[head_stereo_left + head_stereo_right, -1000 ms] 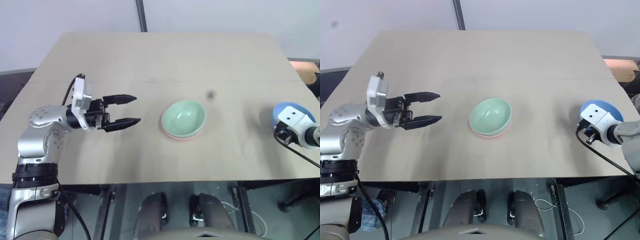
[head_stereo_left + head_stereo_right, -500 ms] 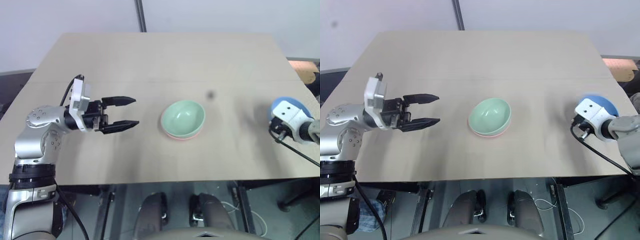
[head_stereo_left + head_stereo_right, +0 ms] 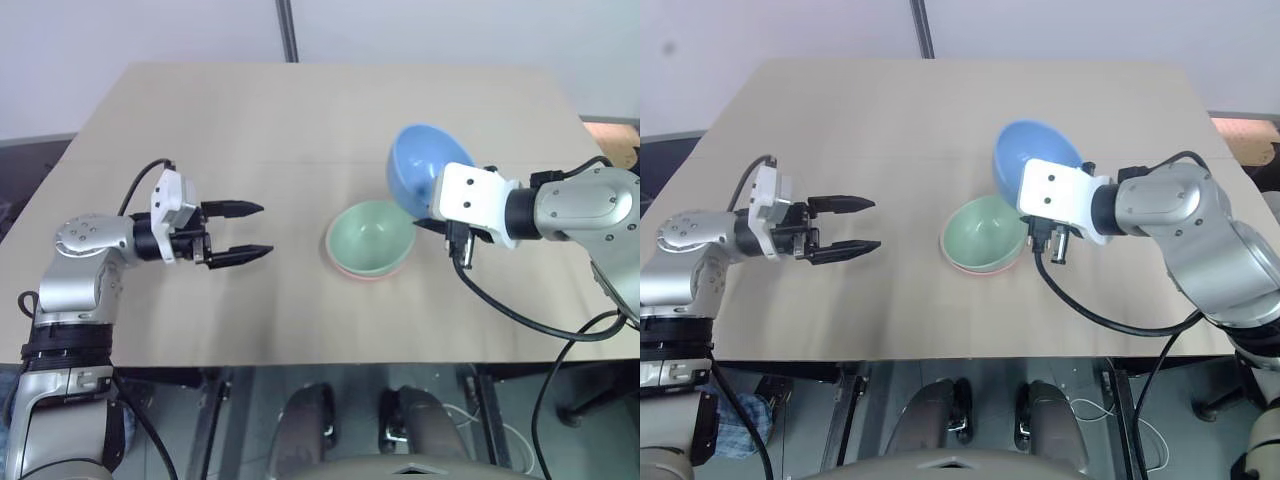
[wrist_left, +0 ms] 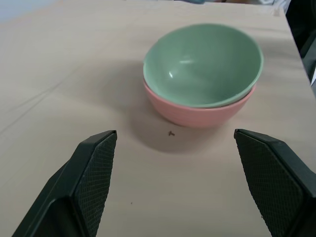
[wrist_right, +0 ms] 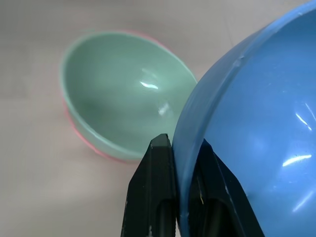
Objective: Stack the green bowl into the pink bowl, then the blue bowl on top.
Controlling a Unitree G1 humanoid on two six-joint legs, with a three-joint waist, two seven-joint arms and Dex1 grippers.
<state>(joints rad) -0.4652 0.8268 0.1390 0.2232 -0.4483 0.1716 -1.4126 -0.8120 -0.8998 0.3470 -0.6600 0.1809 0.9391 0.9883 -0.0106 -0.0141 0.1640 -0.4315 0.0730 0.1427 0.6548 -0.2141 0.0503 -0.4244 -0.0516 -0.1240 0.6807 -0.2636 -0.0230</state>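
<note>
Gripper on the right arm (image 5: 180,163) is clamped onto the rim of the small glossy sky-blue bowl (image 3: 425,178), one black finger (image 5: 155,182) outside the wall and the other inside, so the bowl hangs tilted in the air with its hollow facing up and toward the camera. That rim pinch looks chosen to leave the underside free, so the bowl can be lowered straight into another one. It hovers just at about two o'clock from the stack, overlapping its far-right edge in the head views but apart from it.

On the pale wooden surface (image 3: 300,120), near its middle, the small glossy pale mint-green bowl (image 3: 370,236) already sits nested in the small salmon-pink bowl (image 4: 197,112), whose rim shows as a thin band beneath; the green bowl leans slightly in it and is empty. The first stacking step therefore appears done, and only the blue bowl remains to be set inside.

At about nine o'clock from the stack, well apart, the left gripper (image 3: 240,231) hangs with its jaws spread wide and empty, pointing toward the bowls, probably parked clear
</note>
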